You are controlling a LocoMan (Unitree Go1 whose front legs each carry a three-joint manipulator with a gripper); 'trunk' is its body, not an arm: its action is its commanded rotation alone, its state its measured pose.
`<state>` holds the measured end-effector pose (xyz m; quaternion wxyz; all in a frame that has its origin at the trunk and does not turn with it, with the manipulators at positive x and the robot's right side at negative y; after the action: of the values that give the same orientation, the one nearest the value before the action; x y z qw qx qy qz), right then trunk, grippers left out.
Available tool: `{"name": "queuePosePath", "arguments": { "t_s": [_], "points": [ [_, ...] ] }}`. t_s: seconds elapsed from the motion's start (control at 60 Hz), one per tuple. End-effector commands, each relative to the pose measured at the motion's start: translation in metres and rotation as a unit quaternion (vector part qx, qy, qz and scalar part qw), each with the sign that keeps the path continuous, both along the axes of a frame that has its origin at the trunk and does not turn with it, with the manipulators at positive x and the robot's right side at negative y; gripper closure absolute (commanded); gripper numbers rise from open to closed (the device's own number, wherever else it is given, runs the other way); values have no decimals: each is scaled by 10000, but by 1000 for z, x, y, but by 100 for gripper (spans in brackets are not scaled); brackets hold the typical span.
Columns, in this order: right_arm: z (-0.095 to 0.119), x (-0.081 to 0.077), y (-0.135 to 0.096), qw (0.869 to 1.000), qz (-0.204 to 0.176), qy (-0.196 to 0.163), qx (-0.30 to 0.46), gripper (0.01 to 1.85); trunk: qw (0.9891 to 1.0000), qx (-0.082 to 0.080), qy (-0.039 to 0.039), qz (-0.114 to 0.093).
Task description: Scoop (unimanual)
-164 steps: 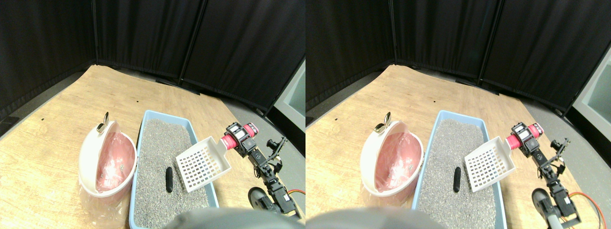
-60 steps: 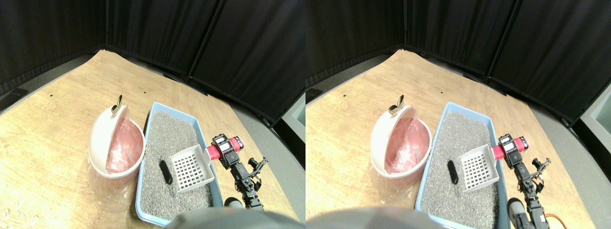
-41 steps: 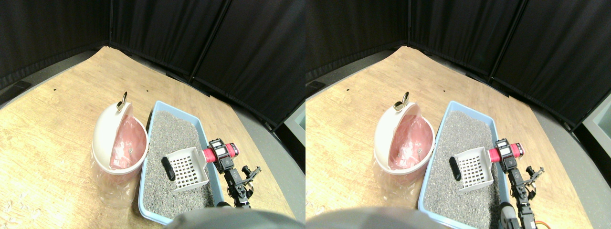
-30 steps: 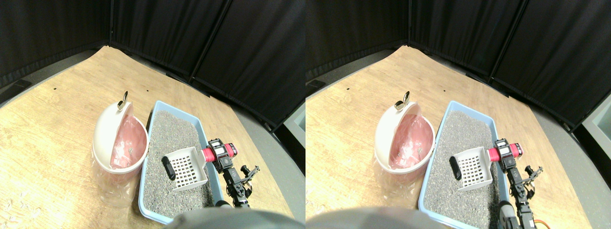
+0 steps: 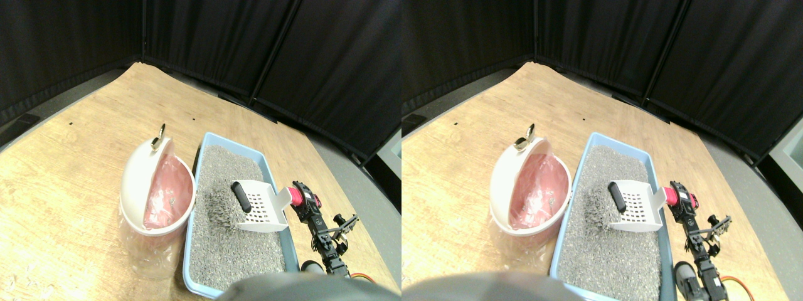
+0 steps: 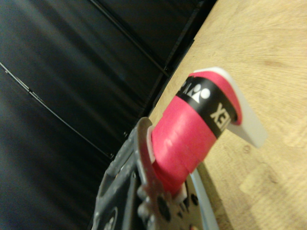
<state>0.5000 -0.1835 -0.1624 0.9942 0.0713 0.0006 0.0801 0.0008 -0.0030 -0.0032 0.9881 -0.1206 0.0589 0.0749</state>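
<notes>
A white slotted scoop (image 5: 258,205) hangs tilted over the grey litter (image 5: 229,251) in the light blue tray (image 5: 190,263). A black oblong piece (image 5: 241,196) lies in the scoop. Litter streams down from the scoop's left edge in a blurred grey streak (image 5: 216,210). My right gripper (image 5: 303,198) is shut on the scoop's red-wrapped handle (image 5: 293,196), just past the tray's right wall. In the wrist view the red handle (image 6: 192,129) runs out of the dark jaw (image 6: 129,191), and a white corner of the scoop (image 6: 247,120) shows beyond it.
A white round bin (image 5: 135,182) lined with a pink bag (image 5: 164,197) stands against the tray's left side, its lid tipped up. Everything rests on a wooden floor board (image 5: 63,169). Black curtains (image 5: 207,37) close off the back.
The scoop slid left under the black piece, then rose with the piece in it. Litter now pours off it. The camera also shifted.
</notes>
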Motion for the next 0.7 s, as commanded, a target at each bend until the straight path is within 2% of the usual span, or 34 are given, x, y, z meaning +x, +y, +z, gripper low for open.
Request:
{"name": "queuePosePath", "arguments": {
  "t_s": [0.017, 0.25, 0.333, 0.383, 0.467, 0.55, 0.617, 0.7],
  "points": [
    [12, 4, 4, 9972, 37, -418, 621, 180, 10000, -15, -85, -6],
    [13, 7, -11, 9860, 63, -543, 1577, 180, 9999, 54, -142, -57],
    [16, 8, -14, 9781, -37, -517, 2016, 180, 9998, 72, -157, -72],
    [19, 9, -16, 9691, -127, -501, 2410, 180, 9998, 77, -161, -76],
    [22, 11, -16, 9638, -237, -574, 2595, 180, 9997, 96, -188, -80],
    [24, 13, -17, 9585, -187, -584, 2783, 180, 9997, 105, -196, -83],
    [26, 16, -17, 9480, -257, -571, 3119, 180, 9997, 108, -194, -97],
    [29, 17, -17, 9516, -257, -577, 3008, 180, 9997, 108, -200, -95]
  ]
}}
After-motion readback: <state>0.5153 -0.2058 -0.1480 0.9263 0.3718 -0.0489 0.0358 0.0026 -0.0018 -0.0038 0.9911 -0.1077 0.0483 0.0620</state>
